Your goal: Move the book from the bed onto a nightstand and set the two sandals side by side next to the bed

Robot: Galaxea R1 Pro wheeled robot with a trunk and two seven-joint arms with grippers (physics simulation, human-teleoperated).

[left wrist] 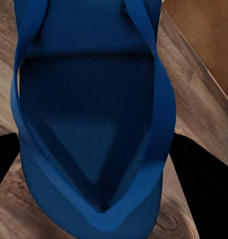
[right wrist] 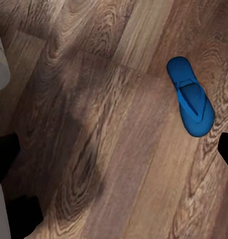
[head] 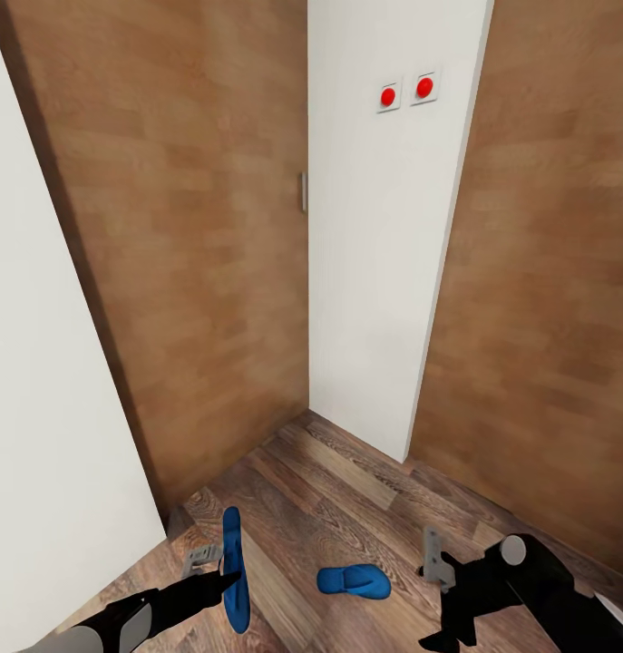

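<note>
Now, low in the head view's left, one blue sandal point(head: 234, 570) is held edge-up off the wood-plank floor point(head: 347, 490) by the left gripper point(head: 222, 564), which is closed on it; in the left wrist view the held sandal point(left wrist: 89, 124) is seen up close, sole and straps between the two dark fingers point(left wrist: 201, 174). That upright carry is judged to suit a clamp across a thin, flat sole. The second sandal point(head: 354, 580) is seen lying flat on the floor at lower centre, well apart from the first, and it is picked out again at the upper right of the right wrist view point(right wrist: 190, 97). The right gripper point(head: 435, 555) is held above the floor at lower right with nothing in it; how far it is open cannot be told. Ahead, a white wall point(head: 374, 272) with two red buttons point(head: 406, 91) is flanked by wooden panels point(head: 184, 236). Pairing the sandals by the bed is judged not yet done
</note>
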